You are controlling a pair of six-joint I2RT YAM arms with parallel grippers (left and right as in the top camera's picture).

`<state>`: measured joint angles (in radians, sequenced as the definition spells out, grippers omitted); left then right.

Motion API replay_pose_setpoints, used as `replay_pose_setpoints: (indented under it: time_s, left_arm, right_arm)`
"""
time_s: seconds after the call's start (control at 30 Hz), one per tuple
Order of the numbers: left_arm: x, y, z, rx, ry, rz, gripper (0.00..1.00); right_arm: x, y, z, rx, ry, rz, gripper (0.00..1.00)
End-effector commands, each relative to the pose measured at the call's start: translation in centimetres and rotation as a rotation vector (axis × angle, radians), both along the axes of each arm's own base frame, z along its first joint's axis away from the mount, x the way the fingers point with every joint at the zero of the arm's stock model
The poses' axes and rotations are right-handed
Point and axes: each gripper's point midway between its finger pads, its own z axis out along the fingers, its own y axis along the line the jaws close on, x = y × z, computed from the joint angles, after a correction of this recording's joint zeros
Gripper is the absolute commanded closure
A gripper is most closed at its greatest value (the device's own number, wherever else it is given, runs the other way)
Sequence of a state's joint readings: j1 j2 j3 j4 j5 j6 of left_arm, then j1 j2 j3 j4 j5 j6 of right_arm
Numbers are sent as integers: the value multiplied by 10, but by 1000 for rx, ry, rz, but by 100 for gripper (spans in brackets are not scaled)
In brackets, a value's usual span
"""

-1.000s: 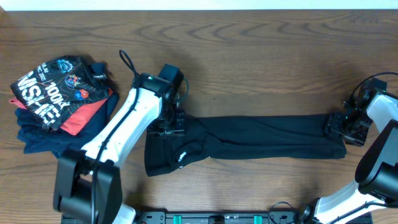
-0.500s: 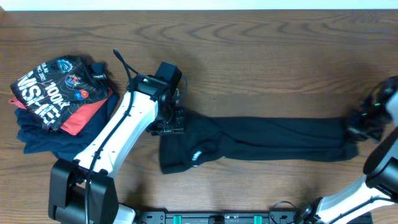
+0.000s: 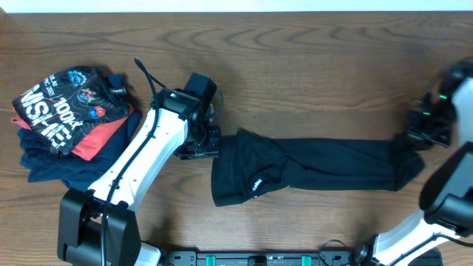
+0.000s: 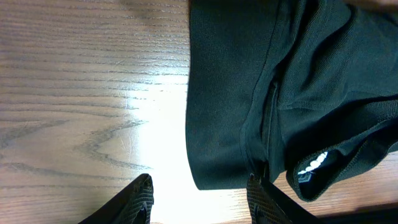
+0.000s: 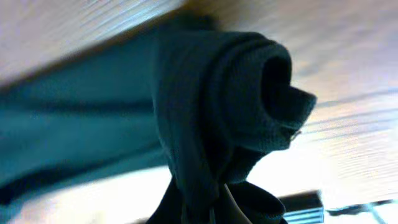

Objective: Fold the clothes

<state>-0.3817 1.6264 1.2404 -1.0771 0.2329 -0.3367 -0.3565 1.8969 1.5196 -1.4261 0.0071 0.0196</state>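
At the left of the brown wooden counter (image 3: 310,66) sits a pile of folded navy, red and printed black garments (image 3: 66,111); the left pincer (image 3: 211,144) hangs with jaws apart, gripping nothing; just beside it, the soft plain black polo shirt (image 3: 318,166) lies mid-counter as a long narrow band; the right pincer (image 3: 415,139) is clamped on its bunched right end; lengthwise folding looks done, the end-to-end fold remains.
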Motion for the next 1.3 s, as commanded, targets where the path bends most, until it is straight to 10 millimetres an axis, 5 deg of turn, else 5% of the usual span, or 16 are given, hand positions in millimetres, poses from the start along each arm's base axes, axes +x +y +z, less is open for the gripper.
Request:
replay_pose_setpoints:
  time_s: [0.0, 0.2, 0.37, 0.53, 0.93, 1.27]
  left_arm:
    - [4, 1, 8, -8, -24, 4, 49]
    - [3, 1, 8, -8, -23, 4, 49]
    - [3, 1, 8, -7, -22, 4, 49]
    - [3, 1, 8, -7, -21, 4, 48]
    - [-2, 3, 7, 1, -2, 3, 35]
    - [2, 1, 8, -5, -16, 3, 34]
  right_arm:
    - [4, 42, 10, 17, 0, 153, 99]
    - [-12, 99, -7, 30, 81, 340, 99]
    - [-20, 127, -23, 21, 98, 398, 97]
    - [-18, 146, -31, 26, 73, 463, 82]
    - [21, 133, -21, 19, -94, 382, 78]
    - [1, 172, -2, 326, -120, 588, 76]
